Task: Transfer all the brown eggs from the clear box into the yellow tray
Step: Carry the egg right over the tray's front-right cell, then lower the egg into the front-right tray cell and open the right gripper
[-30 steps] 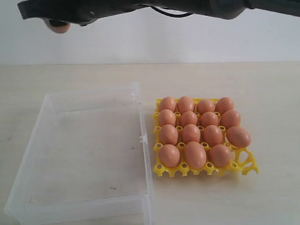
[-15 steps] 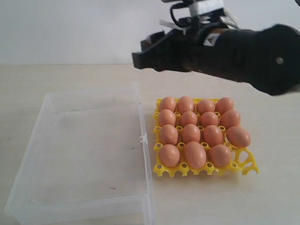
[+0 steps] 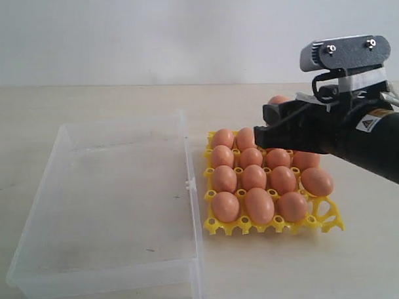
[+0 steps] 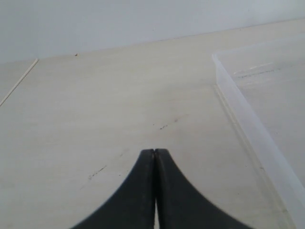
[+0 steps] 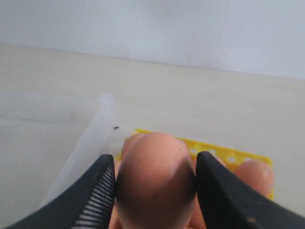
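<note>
My right gripper (image 3: 271, 122) hangs over the far right part of the yellow tray (image 3: 325, 216), shut on a brown egg (image 3: 278, 100) whose top peeks out behind the fingers. In the right wrist view that egg (image 5: 155, 186) fills the gap of the gripper (image 5: 155, 160), with the tray (image 5: 238, 155) below. Several brown eggs (image 3: 254, 177) sit in the tray; its near right corner cell is bare. The clear box (image 3: 191, 188) on the left holds no eggs. My left gripper (image 4: 155, 152) is shut and empty above the table beside the box wall (image 4: 252, 129).
A pale wooden table (image 3: 109, 100) carries everything, with a white wall behind it. The box's wall with its clasp tab (image 3: 188, 184) stands close against the tray's left side. The left arm does not show in the exterior view.
The right arm has swept from the upper left across to the right and come down over the tray's far right, carrying the egg. Box, tray and seated eggs have not moved.
</note>
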Available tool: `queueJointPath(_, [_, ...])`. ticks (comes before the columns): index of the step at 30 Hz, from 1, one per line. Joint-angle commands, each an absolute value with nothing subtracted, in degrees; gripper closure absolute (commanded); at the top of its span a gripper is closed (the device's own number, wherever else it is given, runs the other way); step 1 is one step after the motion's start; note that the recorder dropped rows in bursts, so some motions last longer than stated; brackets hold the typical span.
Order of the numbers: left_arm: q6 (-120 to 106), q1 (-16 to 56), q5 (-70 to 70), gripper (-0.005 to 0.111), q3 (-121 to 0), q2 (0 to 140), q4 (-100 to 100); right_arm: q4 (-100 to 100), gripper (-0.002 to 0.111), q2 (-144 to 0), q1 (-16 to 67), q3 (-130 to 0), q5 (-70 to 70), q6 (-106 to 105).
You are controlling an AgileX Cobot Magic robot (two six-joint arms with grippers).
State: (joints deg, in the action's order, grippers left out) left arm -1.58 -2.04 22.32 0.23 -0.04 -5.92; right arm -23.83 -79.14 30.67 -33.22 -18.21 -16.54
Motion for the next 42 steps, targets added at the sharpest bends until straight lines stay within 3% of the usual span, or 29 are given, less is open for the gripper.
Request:
queueJointPath(1, [-1.22,-1.7,21.79,0.107,0.0,0.0,-5.78,-25.57,0.108,-78.73,29.16,-30.31,-19.29,-16.96])
queueJointPath(20, [-1.34,-1.7,21.79,0.107,0.0,0.0,-5.78,-50.31,0.108,-80.64,29.16,-22.66,-20.81,-31.23])
queueJointPath(42, [-1.34,-1.7,21.79,0.107,0.0,0.0,-5.78,-50.76,0.108,-88.31,29.16,-22.66,-25.66,-31.47])
